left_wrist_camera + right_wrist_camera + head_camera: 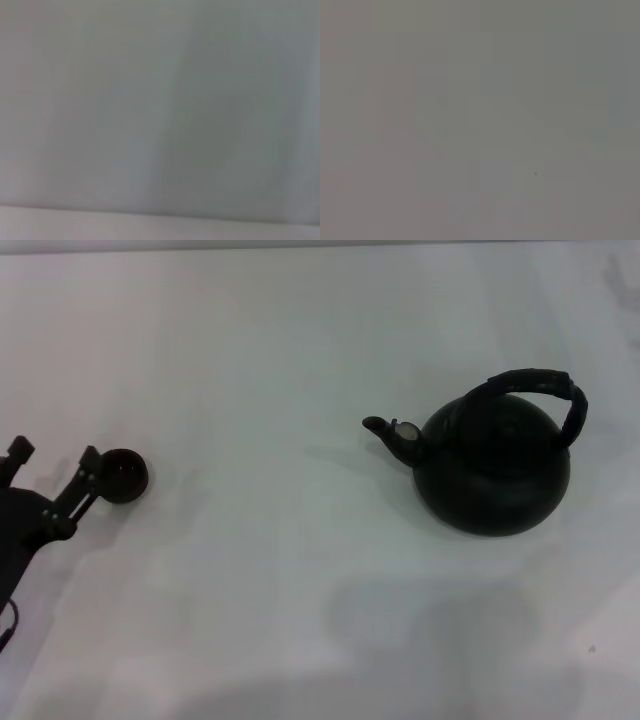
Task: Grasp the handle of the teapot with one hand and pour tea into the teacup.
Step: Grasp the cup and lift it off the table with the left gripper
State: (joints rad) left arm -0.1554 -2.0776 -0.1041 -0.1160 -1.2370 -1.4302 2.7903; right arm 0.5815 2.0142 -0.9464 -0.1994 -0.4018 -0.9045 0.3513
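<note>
At the table's (300, 330) nine o'clock edge, the left gripper (55, 452) reaches in low, angled toward one o'clock, its two fingers spread apart and holding nothing. One fingertip (92, 456) touches the tiny teacup (124, 476). Well apart, toward three o'clock, stands the upright teapot (490, 465), spout (392, 435) pointing to nine o'clock, its handle (540, 390) arched overhead, ungrasped. The right gripper is out of sight.

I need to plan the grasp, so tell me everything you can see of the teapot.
The teapot is a large, round, matte-black pot standing upright on the white table, toward the robot's right. A thick, ribbed black handle arches over its top, tilted toward its far right side. Its short curved spout, black at the tip with a pale spot farther back, points toward the teacup far off. Nothing touches it but the table; no end effector is near.
</note>
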